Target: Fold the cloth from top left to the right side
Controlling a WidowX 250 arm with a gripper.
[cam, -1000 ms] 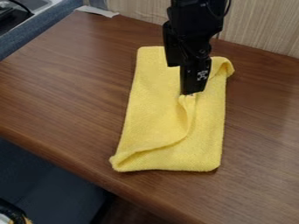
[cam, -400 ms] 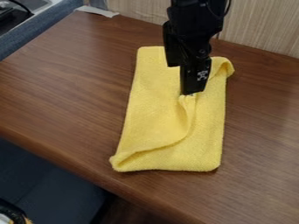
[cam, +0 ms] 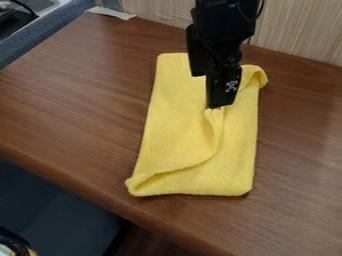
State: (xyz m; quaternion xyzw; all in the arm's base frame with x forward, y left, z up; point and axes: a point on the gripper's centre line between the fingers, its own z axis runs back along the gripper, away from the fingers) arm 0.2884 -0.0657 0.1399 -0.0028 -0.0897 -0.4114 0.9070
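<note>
The black gripper [cam: 216,107] hangs over the middle of the yellow cloth [cam: 175,125], its tip shut on a pinched bit of the cloth's upper layer. From that pinch a raised fold runs down and curves to the lower left corner. The cloth lies lengthwise on the table, doubled over, with a curled flap at its upper right corner. The gripper and arm cover part of the cloth's top.
The brown wooden table [cam: 73,105] meets a pale wood-grain wall [cam: 300,37] at the back. A white strip [cam: 111,12] lies by the back left edge. The table's front edge runs diagonally from the left to the bottom.
</note>
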